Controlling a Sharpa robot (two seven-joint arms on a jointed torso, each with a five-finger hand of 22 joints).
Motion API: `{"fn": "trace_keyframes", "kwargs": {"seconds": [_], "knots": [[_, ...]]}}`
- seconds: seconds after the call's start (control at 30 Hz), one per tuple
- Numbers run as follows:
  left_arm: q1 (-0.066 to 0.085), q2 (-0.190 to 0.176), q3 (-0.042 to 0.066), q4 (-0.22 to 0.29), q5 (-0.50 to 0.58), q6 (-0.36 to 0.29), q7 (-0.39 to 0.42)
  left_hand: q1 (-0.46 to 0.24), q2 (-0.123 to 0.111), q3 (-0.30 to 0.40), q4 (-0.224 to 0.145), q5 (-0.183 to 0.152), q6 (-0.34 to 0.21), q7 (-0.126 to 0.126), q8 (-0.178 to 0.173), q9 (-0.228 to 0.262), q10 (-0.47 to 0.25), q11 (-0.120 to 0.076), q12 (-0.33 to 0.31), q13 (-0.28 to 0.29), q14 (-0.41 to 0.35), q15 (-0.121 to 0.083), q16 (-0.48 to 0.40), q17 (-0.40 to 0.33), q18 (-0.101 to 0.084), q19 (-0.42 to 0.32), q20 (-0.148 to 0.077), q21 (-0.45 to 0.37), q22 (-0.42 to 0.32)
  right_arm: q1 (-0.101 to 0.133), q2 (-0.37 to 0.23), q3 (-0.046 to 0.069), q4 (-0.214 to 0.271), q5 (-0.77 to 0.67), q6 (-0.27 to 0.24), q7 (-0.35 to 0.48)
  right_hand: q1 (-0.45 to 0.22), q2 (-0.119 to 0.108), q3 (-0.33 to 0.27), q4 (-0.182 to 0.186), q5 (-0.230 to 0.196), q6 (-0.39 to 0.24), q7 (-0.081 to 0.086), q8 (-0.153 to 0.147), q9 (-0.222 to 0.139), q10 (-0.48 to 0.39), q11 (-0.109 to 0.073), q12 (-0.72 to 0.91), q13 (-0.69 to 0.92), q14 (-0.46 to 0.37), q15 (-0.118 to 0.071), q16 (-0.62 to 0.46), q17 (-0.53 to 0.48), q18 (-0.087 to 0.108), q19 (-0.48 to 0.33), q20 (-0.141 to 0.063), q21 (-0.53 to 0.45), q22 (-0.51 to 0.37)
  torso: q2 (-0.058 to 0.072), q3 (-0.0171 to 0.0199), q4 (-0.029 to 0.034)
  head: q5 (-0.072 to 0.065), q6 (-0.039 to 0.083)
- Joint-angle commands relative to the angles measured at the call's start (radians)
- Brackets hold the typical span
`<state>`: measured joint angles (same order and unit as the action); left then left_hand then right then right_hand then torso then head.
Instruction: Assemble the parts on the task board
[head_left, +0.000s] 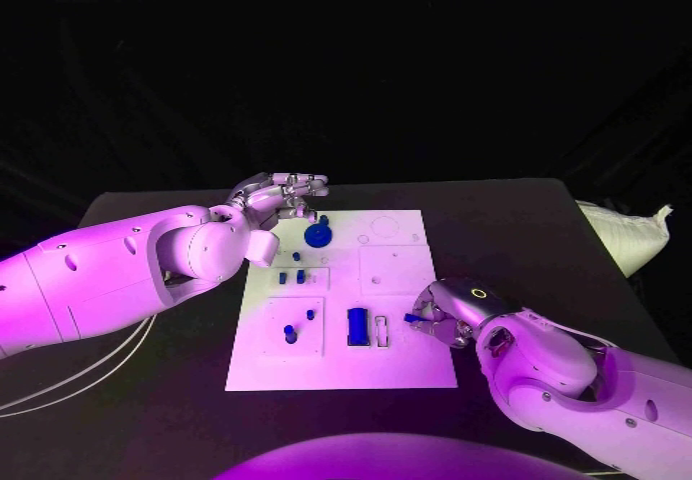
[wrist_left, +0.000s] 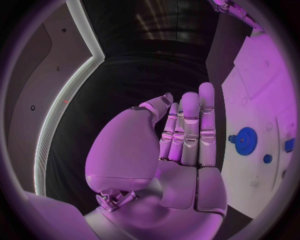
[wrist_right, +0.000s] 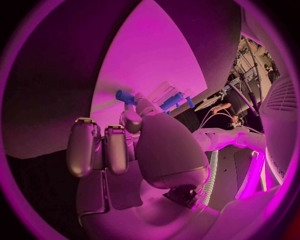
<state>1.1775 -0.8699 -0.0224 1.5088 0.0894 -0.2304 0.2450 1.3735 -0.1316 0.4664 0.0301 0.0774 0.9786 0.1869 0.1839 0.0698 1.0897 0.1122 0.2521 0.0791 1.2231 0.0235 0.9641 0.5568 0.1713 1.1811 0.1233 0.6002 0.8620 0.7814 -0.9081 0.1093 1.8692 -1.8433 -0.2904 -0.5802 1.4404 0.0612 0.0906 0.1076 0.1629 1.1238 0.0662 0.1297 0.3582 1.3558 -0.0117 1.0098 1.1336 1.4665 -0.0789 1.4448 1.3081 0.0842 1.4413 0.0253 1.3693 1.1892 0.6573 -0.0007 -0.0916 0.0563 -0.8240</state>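
The white task board (head_left: 397, 375) lies mid-table. My left hand (head_left: 281, 195) hovers at its far left corner, fingers stretched out and holding nothing, with a blue gear (head_left: 317, 235) just beside it on the board. In the left wrist view the gear (wrist_left: 245, 141) lies to the right of the straight fingers (wrist_left: 187, 130). My right hand (head_left: 450, 312) is at the board's right edge and pinches a small blue part (head_left: 413, 318) over the board. The right wrist view shows that part (wrist_right: 125, 96) at the fingertips, close to a blue block (wrist_right: 172, 101).
On the board lie a tall blue block (head_left: 358, 326), two small blue pegs (head_left: 291, 277) and more small blue pieces (head_left: 293, 333) at the near left. A white crumpled object (head_left: 627, 235) sits at the table's right edge. Cables (head_left: 72, 380) hang at the left.
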Motion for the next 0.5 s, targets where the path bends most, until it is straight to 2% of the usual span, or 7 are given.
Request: {"fn": "trace_keyframes", "kwargs": {"seconds": [0.03, 0.23, 0.27, 0.33, 0.37, 0.5], "knots": [[0.0, 0.0, 0.001, 0.002, -0.005, 0.018, 0.004, 0.002, 0.008, -0.006, -0.001, 0.001, -0.007, 0.0, 0.002, -0.001, -0.009, -0.001, 0.006, 0.001, -0.008, 0.0, 0.006, -0.001, 0.012, 0.004, 0.0, -0.005, -0.001, -0.001, 0.003, 0.001, 0.007, 0.114, -0.12, -0.004, -0.027, -0.016, 0.031, 0.008, 0.008, 0.016, -0.008, 0.005, 0.007, 0.015, -0.008, 0.002, 0.008, 0.07, -0.008, 0.003, 0.076, -0.011, 0.0, -0.007, 0.005, 0.001, -0.001, -0.0007, -0.0003, 0.002, 0.0], [0.0, 0.0, 0.001, 0.004, -0.005, 0.019, 0.004, 0.002, 0.008, -0.006, -0.001, 0.001, -0.007, 0.0, 0.002, -0.001, -0.009, -0.001, 0.006, 0.001, -0.008, 0.0, 0.006, -0.001, 0.012, 0.004, 0.0, -0.005, -0.001, 0.0, 0.013, 0.002, 0.011, 0.198, -0.139, -0.009, -0.049, -0.034, 0.054, 0.017, 0.016, 0.018, -0.008, 0.004, 0.008, 0.018, -0.008, 0.004, 0.012, 0.07, -0.008, 0.004, 0.078, -0.011, 0.0, -0.006, 0.005, 0.001, 0.0, -0.0009, -0.0008, 0.0, -0.002], [0.0, 0.001, 0.001, 0.004, -0.005, 0.019, 0.004, 0.002, 0.008, -0.006, -0.001, 0.001, -0.007, 0.0, 0.002, -0.001, -0.009, -0.001, 0.006, 0.001, -0.008, 0.0, 0.006, -0.001, 0.012, 0.004, 0.0, -0.005, -0.001, 0.0, 0.015, 0.002, 0.01, 0.204, -0.136, -0.011, -0.06, -0.043, 0.059, 0.022, 0.028, 0.02, -0.008, 0.004, 0.009, 0.02, -0.009, 0.007, 0.015, 0.07, -0.008, 0.005, 0.08, -0.011, 0.001, -0.006, 0.006, 0.004, 0.0, -0.0012, -0.0004, -0.001, -0.001], [0.0, 0.001, 0.001, 0.004, -0.006, 0.019, 0.003, 0.002, 0.008, -0.006, -0.001, 0.001, -0.007, 0.0, 0.002, -0.001, -0.009, -0.001, 0.006, 0.001, -0.008, 0.0, 0.006, -0.001, 0.012, 0.004, 0.0, -0.005, -0.001, 0.0, 0.019, 0.002, 0.007, 0.213, -0.127, -0.016, -0.089, -0.066, 0.062, 0.036, 0.09, 0.025, -0.009, 0.004, 0.01, 0.026, -0.009, 0.015, 0.022, 0.072, -0.009, 0.009, 0.085, -0.013, 0.004, -0.006, 0.01, 0.01, -0.001, -0.0014, -0.0005, 0.0, -0.001], [0.0, 0.001, 0.001, 0.005, -0.006, 0.02, 0.003, 0.002, 0.008, -0.006, -0.001, 0.001, -0.007, 0.0, 0.002, -0.001, -0.009, -0.001, 0.006, 0.001, -0.008, 0.0, 0.006, -0.001, 0.012, 0.004, 0.0, -0.005, -0.001, 0.0, 0.021, 0.003, 0.005, 0.217, -0.12, -0.018, -0.098, -0.071, 0.063, 0.041, 0.103, 0.026, -0.009, 0.004, 0.01, 0.027, -0.009, 0.017, 0.024, 0.072, -0.008, 0.01, 0.087, -0.013, 0.005, -0.007, 0.011, 0.012, -0.001, -0.0018, -0.0002, 0.0, -0.001], [0.0, 0.002, 0.001, 0.005, -0.006, 0.02, 0.002, 0.002, 0.008, -0.006, -0.001, 0.001, -0.007, 0.0, 0.002, -0.001, -0.009, -0.001, 0.006, 0.001, -0.008, 0.0, 0.006, -0.001, 0.012, 0.004, 0.0, -0.005, -0.001, 0.001, 0.03, 0.003, -0.001, 0.243, -0.086, -0.024, -0.126, -0.083, 0.064, 0.058, 0.119, 0.03, -0.009, 0.003, 0.01, 0.032, -0.009, 0.023, 0.031, 0.073, -0.008, 0.013, 0.091, -0.014, 0.007, -0.007, 0.014, 0.017, -0.001, -0.0009, 0.0008, 0.0, -0.002]]}}
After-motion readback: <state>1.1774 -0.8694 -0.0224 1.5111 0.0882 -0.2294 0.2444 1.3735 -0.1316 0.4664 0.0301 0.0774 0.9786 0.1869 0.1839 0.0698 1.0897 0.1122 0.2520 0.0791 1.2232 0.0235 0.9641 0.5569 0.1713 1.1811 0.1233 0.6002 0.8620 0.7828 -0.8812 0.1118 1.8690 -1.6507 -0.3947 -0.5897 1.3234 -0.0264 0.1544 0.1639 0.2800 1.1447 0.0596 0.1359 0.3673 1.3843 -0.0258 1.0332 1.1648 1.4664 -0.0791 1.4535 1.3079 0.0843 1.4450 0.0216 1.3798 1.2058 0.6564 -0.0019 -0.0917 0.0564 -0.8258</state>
